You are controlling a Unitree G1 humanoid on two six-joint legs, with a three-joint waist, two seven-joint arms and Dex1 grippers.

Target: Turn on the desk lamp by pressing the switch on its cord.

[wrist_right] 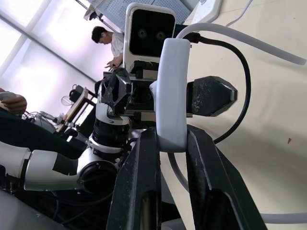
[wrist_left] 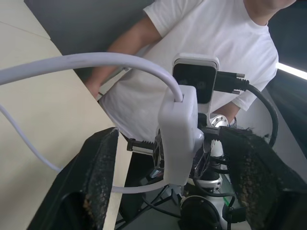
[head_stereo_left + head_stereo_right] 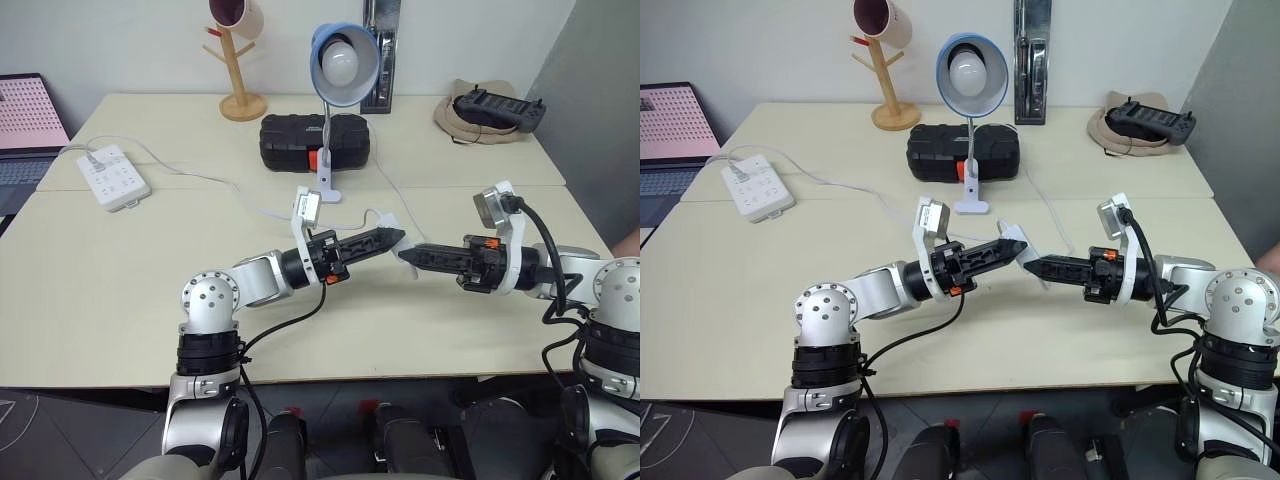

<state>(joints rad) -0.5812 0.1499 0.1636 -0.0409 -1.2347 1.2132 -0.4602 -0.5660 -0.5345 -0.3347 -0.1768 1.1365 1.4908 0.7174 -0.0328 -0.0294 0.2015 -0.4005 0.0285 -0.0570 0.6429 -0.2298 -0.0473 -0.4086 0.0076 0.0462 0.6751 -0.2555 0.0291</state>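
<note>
The desk lamp (image 3: pixel 343 62), with a blue shade and a white bulb, stands unlit at the back of the table on a small white base. Its thin white cord (image 3: pixel 225 184) runs over the table and rises in a loop to the switch (image 1: pixel 172 96), a white oblong held above the table's front middle. My right gripper (image 1: pixel 170 139) is shut on the switch's lower end. My left gripper (image 3: pixel 395 238) faces it tip to tip and is open. Its two black fingers (image 2: pixel 96 177) stand on either side of the switch (image 2: pixel 178 134), with a gap on each side.
A white power strip (image 3: pixel 115 177) lies at the left, with a laptop (image 3: pixel 25 130) beyond it. A black case (image 3: pixel 315 142) and a wooden mug tree (image 3: pixel 240 60) stand near the lamp. A cap with a black controller (image 3: pixel 490 110) is back right. A person in a white shirt (image 2: pixel 216 48) sits beside the table.
</note>
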